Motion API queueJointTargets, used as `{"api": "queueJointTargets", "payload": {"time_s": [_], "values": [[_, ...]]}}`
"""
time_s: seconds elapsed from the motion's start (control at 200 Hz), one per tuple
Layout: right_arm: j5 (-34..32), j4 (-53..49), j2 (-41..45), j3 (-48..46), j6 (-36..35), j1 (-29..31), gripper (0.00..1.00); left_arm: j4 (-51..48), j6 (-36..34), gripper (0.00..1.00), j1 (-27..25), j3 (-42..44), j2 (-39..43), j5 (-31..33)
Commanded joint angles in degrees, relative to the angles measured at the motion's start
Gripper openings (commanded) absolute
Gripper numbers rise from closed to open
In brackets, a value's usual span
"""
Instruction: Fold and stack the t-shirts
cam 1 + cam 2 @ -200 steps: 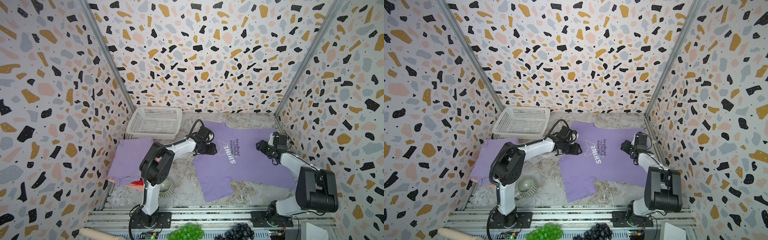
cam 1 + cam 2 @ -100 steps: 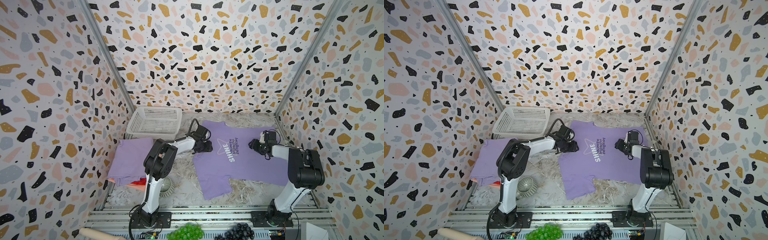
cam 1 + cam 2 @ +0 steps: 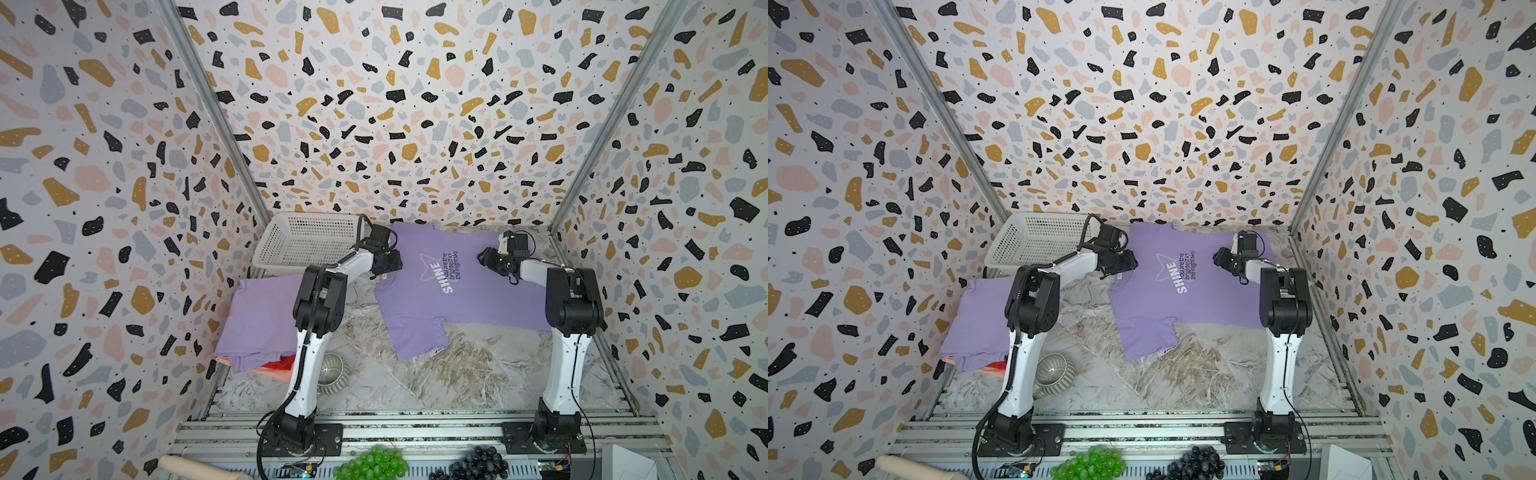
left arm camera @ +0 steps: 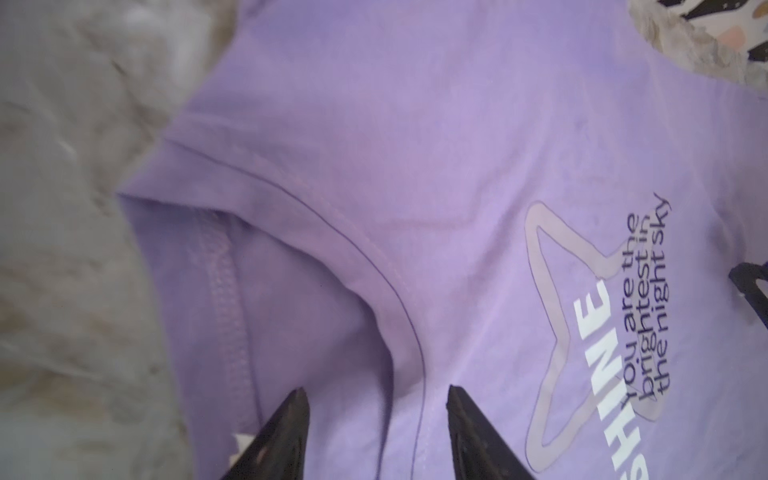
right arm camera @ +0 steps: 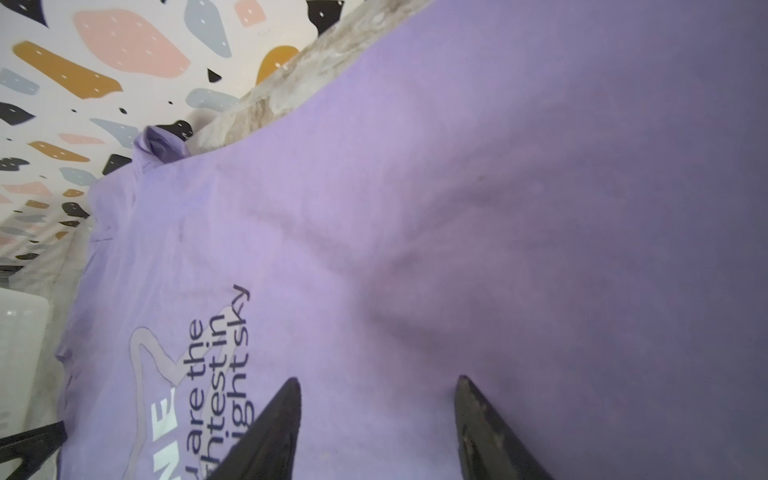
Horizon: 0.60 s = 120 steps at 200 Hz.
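Note:
A lavender t-shirt [image 3: 419, 307] with a white star and "SHINE" print lies spread flat at the back middle in both top views, neck to the left. My left gripper [image 3: 388, 264] is at its collar. In the left wrist view the open jaws [image 4: 376, 392] straddle the neckline seam [image 4: 399, 299], with nothing pinched. My right gripper [image 3: 488, 259] hovers low over the shirt's body, right of the print. Its jaws [image 5: 378, 380] stand open above smooth cloth. At the left lies a stack of folded t-shirts [image 3: 257, 316], lavender on top with red and salmon edges [image 3: 276, 368] beneath.
A white perforated basket [image 3: 307, 245] stands at the back left beside the left arm. A ribbed grey bowl [image 3: 332, 374] sits by the left arm's base. Green grapes [image 3: 370, 463], dark grapes [image 3: 478, 467] and a wooden roller [image 3: 195, 471] lie on the front rail.
The right gripper has moved leftward over the shirt toward the print, and its arm now stands more upright. Its jaws have narrowed a little. The left gripper has moved well toward the back at the collar.

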<state>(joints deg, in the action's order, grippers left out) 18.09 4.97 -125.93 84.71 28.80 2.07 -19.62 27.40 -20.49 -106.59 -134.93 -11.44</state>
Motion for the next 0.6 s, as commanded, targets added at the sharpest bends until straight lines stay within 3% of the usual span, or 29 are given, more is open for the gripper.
{"api": "queueJointTargets", "payload": {"time_s": [0.0, 0.27, 0.461, 0.596], "values": [[0.47, -2.84, 4.15, 1.44, -1.00, 0.35, 0.59, -2.14, -2.57, 0.54, -0.16, -3.18, 2.14, 0.81], [-5.38, -6.35, 23.63, -10.96, -5.58, -4.38, 0.64, -0.39, -3.32, 0.54, -2.47, 10.42, 18.95, -0.76], [-4.68, -11.28, 38.38, -23.64, -6.22, -10.06, 0.71, 0.56, 0.07, 0.56, -9.61, 27.18, 30.55, 0.53], [-4.19, -14.14, 45.59, -30.46, -6.99, -12.20, 0.80, 6.68, 4.21, 0.60, -14.70, 36.99, 34.90, -2.15]]}}
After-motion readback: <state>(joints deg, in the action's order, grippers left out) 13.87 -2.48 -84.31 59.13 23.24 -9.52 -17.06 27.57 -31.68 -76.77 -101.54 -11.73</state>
